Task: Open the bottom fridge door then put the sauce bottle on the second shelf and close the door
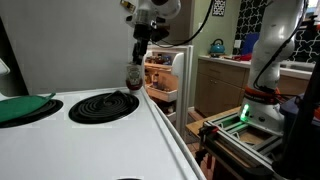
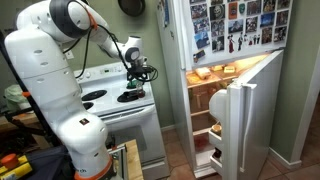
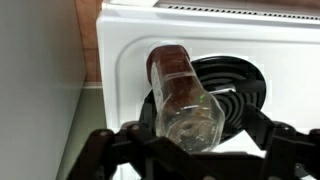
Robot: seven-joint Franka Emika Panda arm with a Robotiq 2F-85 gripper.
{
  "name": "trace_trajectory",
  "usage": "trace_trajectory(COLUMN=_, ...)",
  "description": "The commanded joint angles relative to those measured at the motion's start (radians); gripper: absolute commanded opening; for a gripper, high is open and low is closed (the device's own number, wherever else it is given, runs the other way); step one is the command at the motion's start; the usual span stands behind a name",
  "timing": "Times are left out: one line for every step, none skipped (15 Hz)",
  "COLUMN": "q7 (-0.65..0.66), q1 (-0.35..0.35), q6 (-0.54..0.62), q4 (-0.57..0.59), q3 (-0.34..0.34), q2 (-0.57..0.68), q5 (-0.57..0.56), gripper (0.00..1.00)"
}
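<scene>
Though beside the stove (image 3: pixel 122 60) edge, sauce bottle (image 3: pixel 180 85) inside wide claw (image 3: pixel 192 130)

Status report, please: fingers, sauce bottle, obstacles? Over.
Fingers open around sauce bottle. Bottle upright on stove, beside burner. Bottom fridge door open. No obstacle seen.

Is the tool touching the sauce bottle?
Cannot tell. The wrist view shows the tool straddling the sauce bottle, but neither contact nor a gap is plain.
</scene>
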Motion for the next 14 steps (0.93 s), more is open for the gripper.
trace_trajectory(q7=-0.001, q1=-0.016, q6=0.027, q4=0.006, q3=0.022, q2=0.027, q5=-0.03, gripper=0.61)
trace_trajectory(q7=0.001, q1=-0.018, q6=0.029, q4=0.006, q3=0.023, q2=0.027, q5=-0.034, gripper=0.53)
trace_trajectory(q7=0.003, q1=-0.02, q6=0.027, q4=0.005, q3=0.023, q2=0.026, q5=-0.037, gripper=0.45)
trace_trajectory(q7=0.004, q1=-0.022, q6=0.026, q4=0.005, q3=0.024, q2=0.025, q5=-0.04, gripper=0.38)
trace_trajectory(q7=0.005, q1=-0.022, q6=0.026, q4=0.005, q3=0.024, q2=0.022, q5=-0.042, gripper=0.36)
trace_trajectory(q7=0.006, q1=-0.023, q6=0.024, q4=0.006, q3=0.024, q2=0.02, q5=-0.045, gripper=0.36)
trace_trajectory(q7=0.006, q1=-0.024, q6=0.021, q4=0.007, q3=0.024, q2=0.015, q5=-0.047, gripper=0.36)
trace_trajectory(q7=-0.001, q1=-0.025, q6=0.013, q4=0.009, q3=0.024, q2=0.008, q5=-0.041, gripper=0.36)
trace_trajectory(q7=-0.02, q1=-0.026, q6=-0.003, q4=0.01, q3=0.022, q2=-0.013, q5=-0.035, gripper=0.36)
trace_trajectory(q7=-0.02, q1=-0.028, q6=-0.03, q4=0.01, q3=0.019, q2=-0.04, q5=-0.035, gripper=0.36)
trace_trajectory(q7=-0.01, q1=-0.03, q6=-0.055, q4=0.009, q3=0.015, q2=-0.074, q5=-0.045, gripper=0.36)
trace_trajectory(q7=0.008, q1=-0.033, q6=-0.084, q4=0.008, q3=0.012, q2=-0.111, q5=-0.065, gripper=0.36)
trace_trajectory(q7=0.028, q1=-0.037, q6=-0.123, q4=0.009, q3=0.009, q2=-0.151, q5=-0.089, gripper=0.36)
trace_trajectory(q7=0.042, q1=-0.041, q6=-0.166, q4=0.013, q3=0.004, q2=-0.186, q5=-0.106, gripper=0.36)
